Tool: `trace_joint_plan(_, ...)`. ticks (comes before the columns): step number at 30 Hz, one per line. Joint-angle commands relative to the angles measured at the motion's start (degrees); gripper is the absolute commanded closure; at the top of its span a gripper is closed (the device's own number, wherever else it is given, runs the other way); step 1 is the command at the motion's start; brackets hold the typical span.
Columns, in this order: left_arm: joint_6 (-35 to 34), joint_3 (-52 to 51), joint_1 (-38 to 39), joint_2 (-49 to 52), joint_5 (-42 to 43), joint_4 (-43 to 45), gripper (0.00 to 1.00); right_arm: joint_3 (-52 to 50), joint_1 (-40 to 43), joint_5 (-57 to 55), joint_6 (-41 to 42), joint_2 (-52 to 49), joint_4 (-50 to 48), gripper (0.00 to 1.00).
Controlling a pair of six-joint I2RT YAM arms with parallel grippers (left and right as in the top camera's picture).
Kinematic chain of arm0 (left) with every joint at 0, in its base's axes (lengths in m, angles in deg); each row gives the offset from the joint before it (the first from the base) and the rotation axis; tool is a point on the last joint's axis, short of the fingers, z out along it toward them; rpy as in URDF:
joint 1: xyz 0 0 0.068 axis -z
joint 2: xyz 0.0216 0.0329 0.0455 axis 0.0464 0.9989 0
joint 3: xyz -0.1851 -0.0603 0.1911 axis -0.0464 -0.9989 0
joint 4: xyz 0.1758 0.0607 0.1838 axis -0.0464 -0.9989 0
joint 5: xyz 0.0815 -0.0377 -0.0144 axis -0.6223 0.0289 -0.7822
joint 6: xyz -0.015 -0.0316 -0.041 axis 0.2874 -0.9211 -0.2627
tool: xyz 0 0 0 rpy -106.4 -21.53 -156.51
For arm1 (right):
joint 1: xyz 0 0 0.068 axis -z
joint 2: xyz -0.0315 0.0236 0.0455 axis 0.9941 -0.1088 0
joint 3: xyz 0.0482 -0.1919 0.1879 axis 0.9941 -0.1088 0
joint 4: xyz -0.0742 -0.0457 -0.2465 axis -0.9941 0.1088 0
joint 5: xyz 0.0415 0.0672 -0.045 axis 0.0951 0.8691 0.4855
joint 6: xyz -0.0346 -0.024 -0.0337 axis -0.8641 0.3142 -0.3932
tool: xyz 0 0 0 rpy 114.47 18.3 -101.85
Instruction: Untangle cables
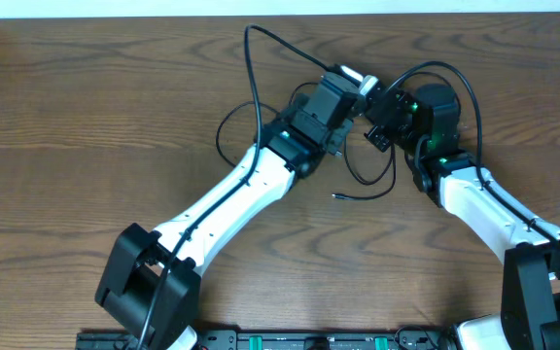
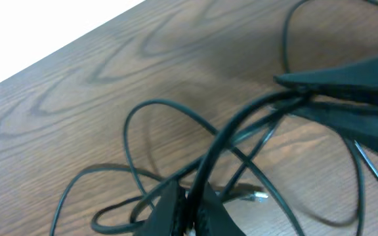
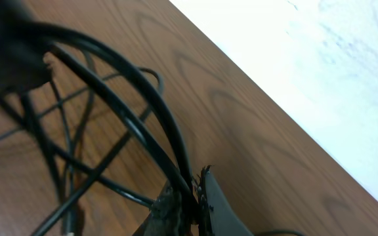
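The cables are thin black cords that loop on the wood table, with one loop (image 1: 372,182) below the grippers and another (image 1: 224,136) to the left. My left gripper (image 1: 353,97) (image 2: 190,193) is shut on a black cable (image 2: 241,121), and a bit of white (image 1: 360,78) shows at its tip. That cable runs taut up to my right gripper (image 1: 373,122) (image 3: 197,183), which is shut on two black strands (image 3: 136,111). The two grippers are close together above the tangle. A small plug end (image 2: 258,195) lies on the table.
The table's far edge (image 1: 280,17) runs along the top, with a white floor (image 3: 320,72) beyond it. A loose cable tip (image 1: 336,194) lies near the middle. Thicker arm wires arch over both wrists (image 1: 455,78).
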Motion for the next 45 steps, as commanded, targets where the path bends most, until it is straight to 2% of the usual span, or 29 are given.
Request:
trace_joint_plan(1,0.3,0.5,-2.9,-1.4,-0.2,0.1,0.92,0.3,2.0,8.7,3.1,-0.1,-0.2,0.99)
trace_joint_plan(11,-1.2,0.5,-9.9,-1.4,-0.1,-0.2,0.92,0.3,8.4,26.3,9.4,-0.1,-2.0,0.99)
trace_joint_plan(17,-1.3,0.5,-12.2,-1.3,-0.1,-1.1,0.92,0.3,12.0,37.1,19.6,-0.1,-11.2,0.99)
trace_joint_plan(23,-3.3,0.5,-12.5,-1.3,0.7,-1.6,0.92,0.3,13.0,41.2,24.3,-0.1,-15.3,0.99)
trace_joint_plan(36,-5.6,0.5,-12.5,-1.3,25.5,1.1,0.92,0.3,13.2,43.2,25.3,-0.1,-15.5,0.99)
trace_joint_plan(45,-5.5,0.5,-12.5,-1.3,29.5,1.4,0.92,0.3,14.4,41.0,25.3,-0.1,-14.0,0.99)
